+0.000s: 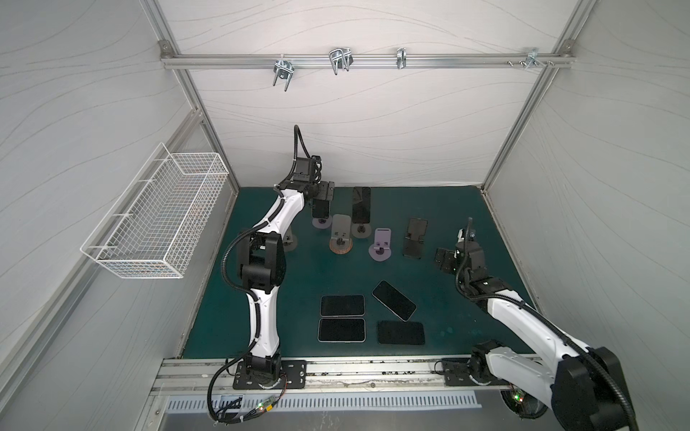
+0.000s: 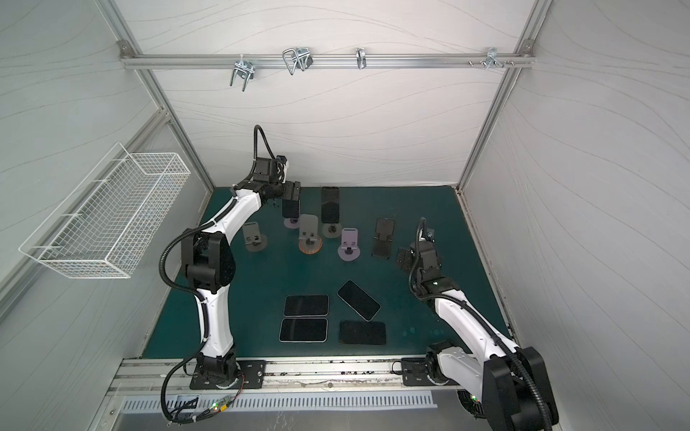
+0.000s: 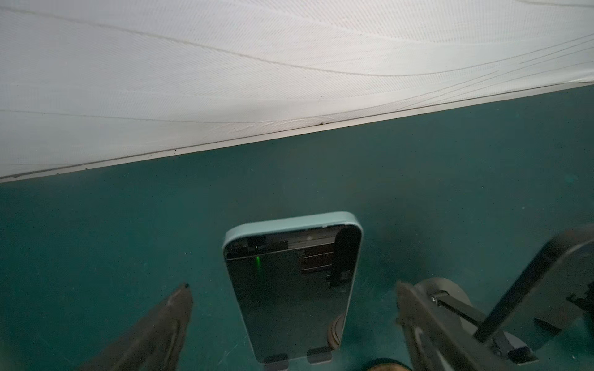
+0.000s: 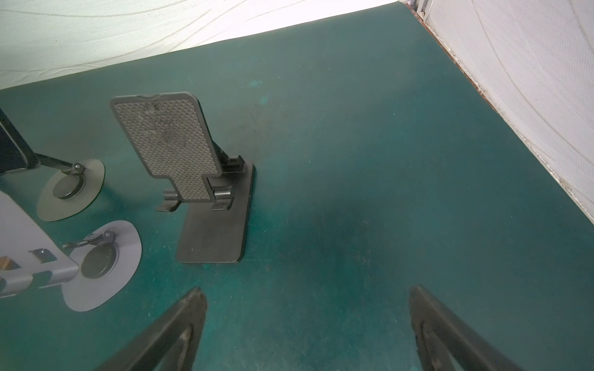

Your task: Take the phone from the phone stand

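Left gripper [image 3: 292, 287], wide open and empty, brackets the phone [image 3: 291, 257] between its jaws. The phone sits unlifted on the phone stand [image 3: 318, 355]. Right gripper [image 4: 305, 289] also gapes empty.

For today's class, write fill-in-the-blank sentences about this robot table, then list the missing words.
The phones lying flat on the mat number ____.
The left end effector is ____, facing a propped-up phone.
The right end effector holds ____.
The black stand near it carries ____ phone.
Missing words: four; open; nothing; no.
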